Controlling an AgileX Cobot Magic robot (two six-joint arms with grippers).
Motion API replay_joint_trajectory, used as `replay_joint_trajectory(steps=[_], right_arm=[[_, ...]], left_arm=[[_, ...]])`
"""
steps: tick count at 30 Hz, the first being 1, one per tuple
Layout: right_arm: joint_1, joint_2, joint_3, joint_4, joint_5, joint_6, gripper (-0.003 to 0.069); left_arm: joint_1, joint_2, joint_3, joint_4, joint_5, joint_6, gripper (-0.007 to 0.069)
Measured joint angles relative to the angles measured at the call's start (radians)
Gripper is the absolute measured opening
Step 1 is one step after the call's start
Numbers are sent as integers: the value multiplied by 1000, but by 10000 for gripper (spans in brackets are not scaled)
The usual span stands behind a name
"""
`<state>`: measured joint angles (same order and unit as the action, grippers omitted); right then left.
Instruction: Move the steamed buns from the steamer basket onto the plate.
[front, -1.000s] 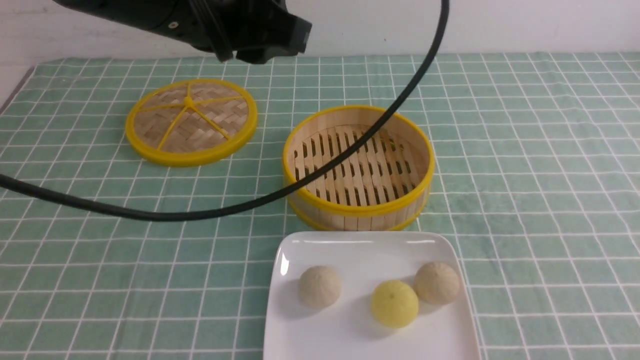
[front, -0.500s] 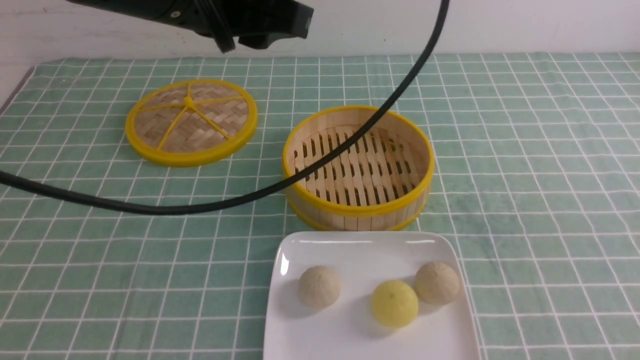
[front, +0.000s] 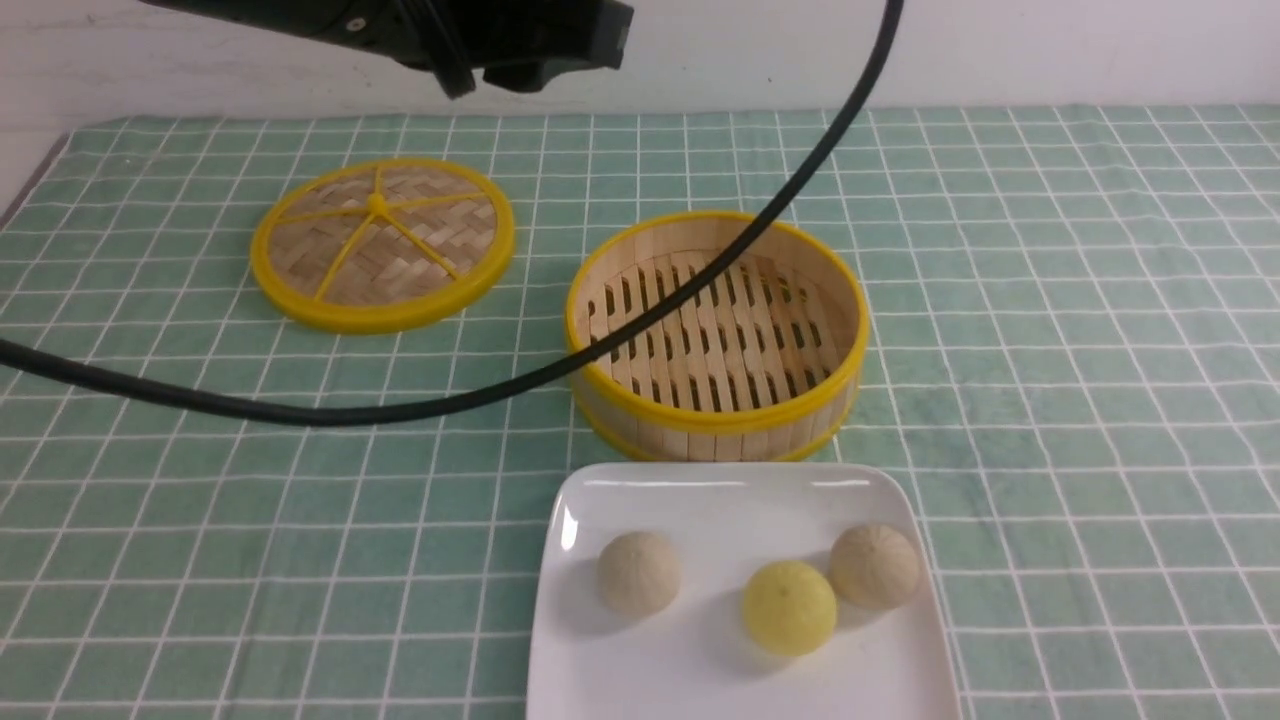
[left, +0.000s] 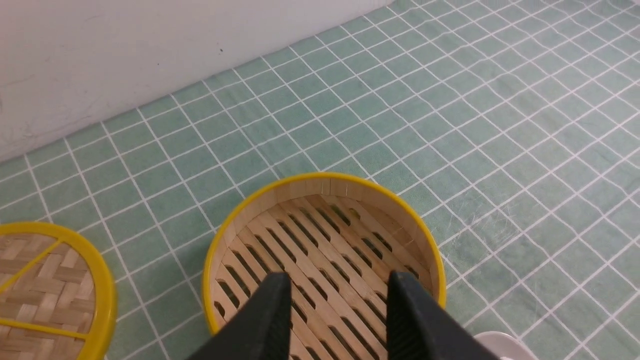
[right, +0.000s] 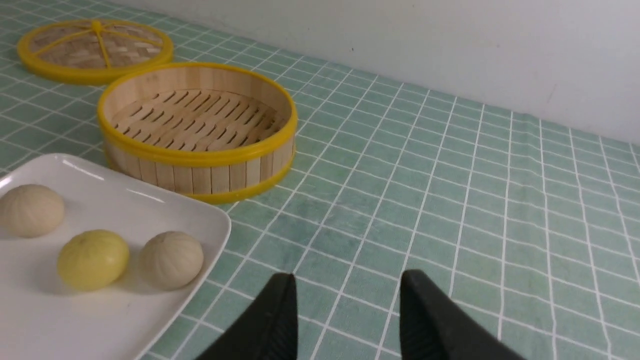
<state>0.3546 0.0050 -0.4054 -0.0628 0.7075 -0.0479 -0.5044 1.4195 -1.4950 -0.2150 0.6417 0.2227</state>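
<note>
So, all three steamed buns sit on the plate (front: 745, 690), which is glossy white with rounded corners and reaches past the near edge of the front view; one beige bun (front: 639, 574) lies toward the plate's far left corner, the other beige bun (front: 874, 567) near its far right corner, and the yellow bun (front: 789, 608) between them, a little nearer the camera and close beside the right-hand beige one. Just beyond the far edge of the plate stands the steamer basket (front: 716, 420), upright, its slatted floor bare in the front view apart from the strip hidden behind a black cable (front: 330, 416) that sweeps across. The woven lid (front: 383, 250) lies toward the far left corner of the tabletop (front: 1080, 400), apart from the basket, its yellow spokes facing up. At the far edge, the dark left arm (front: 520, 40) reaches in above the lid's side. The left gripper (left: 340, 300) has its fingers parted with a clear gap between them and nothing held, the basket showing through the gap. The right gripper (right: 350, 300) is likewise parted and holding nothing, with checked green cloth visible between its fingertips
</note>
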Motion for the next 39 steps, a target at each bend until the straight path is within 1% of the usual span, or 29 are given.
replay_joint_trajectory(steps=[10,20,23,29,39], right_arm=[[0,-17,26,3,6,0,295],[0,-17,28,3,21,0,235],[0,-17,36,3,13,0,235],[0,-17,126,3,-79,34,235],[0,-17,150,3,-90,48,235]], left_arm=[[0,0,0,-2,-38,0,295],[0,0,0,-2,-75,0,295],[0,0,0,-2,-87,0,295],[0,0,0,-2,-120,0,295],[0,0,0,-41,-109,0,295]])
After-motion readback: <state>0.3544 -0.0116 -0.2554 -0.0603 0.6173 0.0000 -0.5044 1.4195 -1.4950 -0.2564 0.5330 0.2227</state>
